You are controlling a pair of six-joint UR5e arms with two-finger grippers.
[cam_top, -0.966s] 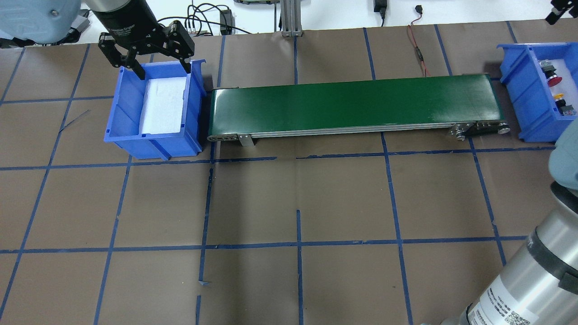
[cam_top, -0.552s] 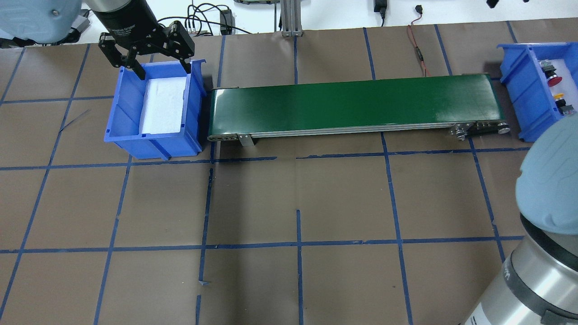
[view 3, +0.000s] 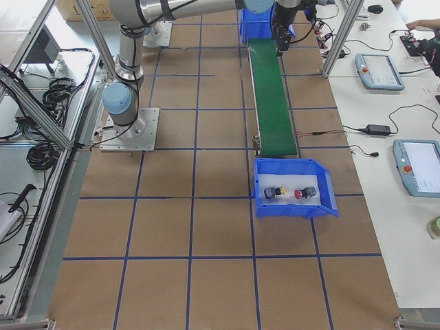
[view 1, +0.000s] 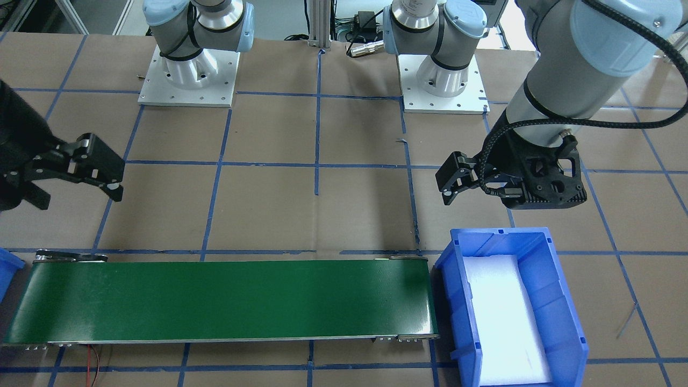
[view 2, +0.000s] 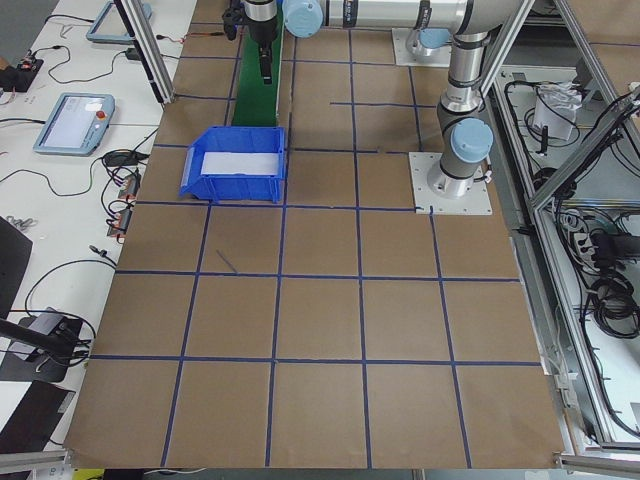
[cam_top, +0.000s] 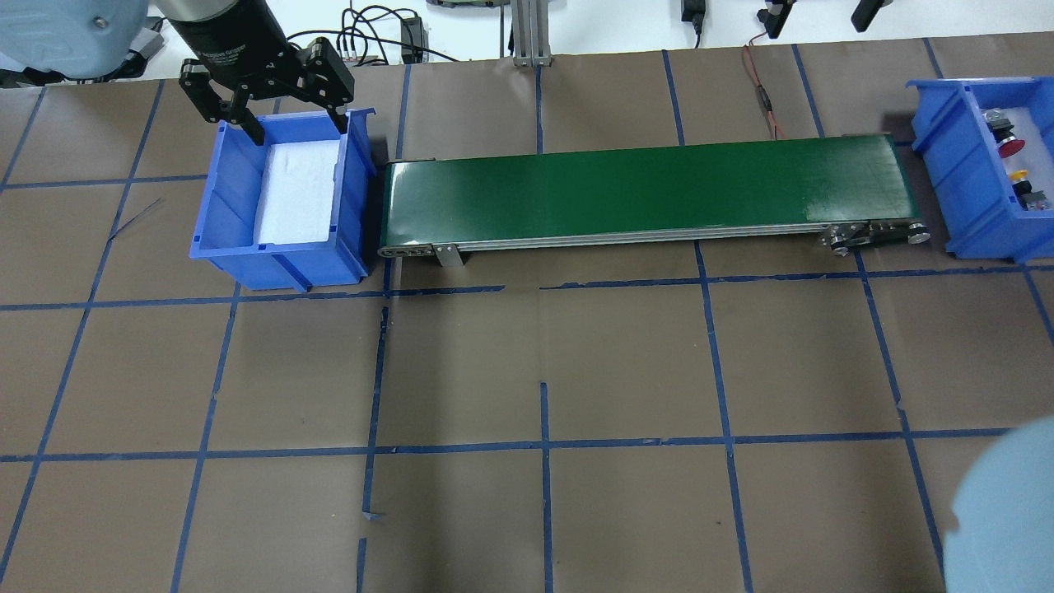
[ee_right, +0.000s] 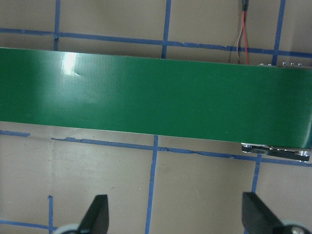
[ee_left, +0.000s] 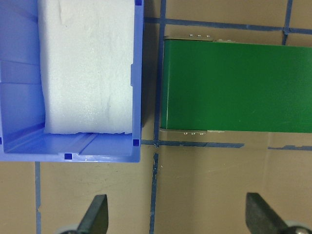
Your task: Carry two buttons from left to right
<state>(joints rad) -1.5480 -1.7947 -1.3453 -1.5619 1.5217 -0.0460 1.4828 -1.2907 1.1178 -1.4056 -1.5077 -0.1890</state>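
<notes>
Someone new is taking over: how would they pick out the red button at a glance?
Follow the long green belt to its end on the robot's right, where a blue bin lined with white foam sits. Of the pair lying inside, yours is the red button, farther from the robot than the yellow button.

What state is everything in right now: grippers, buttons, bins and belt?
left gripper, jaws open, holding nothing, raised near the left bin.
right gripper, jaws open, holding nothing, raised by the belt.
red button, lying in the right bin.
yellow button, lying in the right bin, beside the red one.
left bin, holds only white foam.
belt, nothing on it; running or stopped, cannot tell.
</notes>
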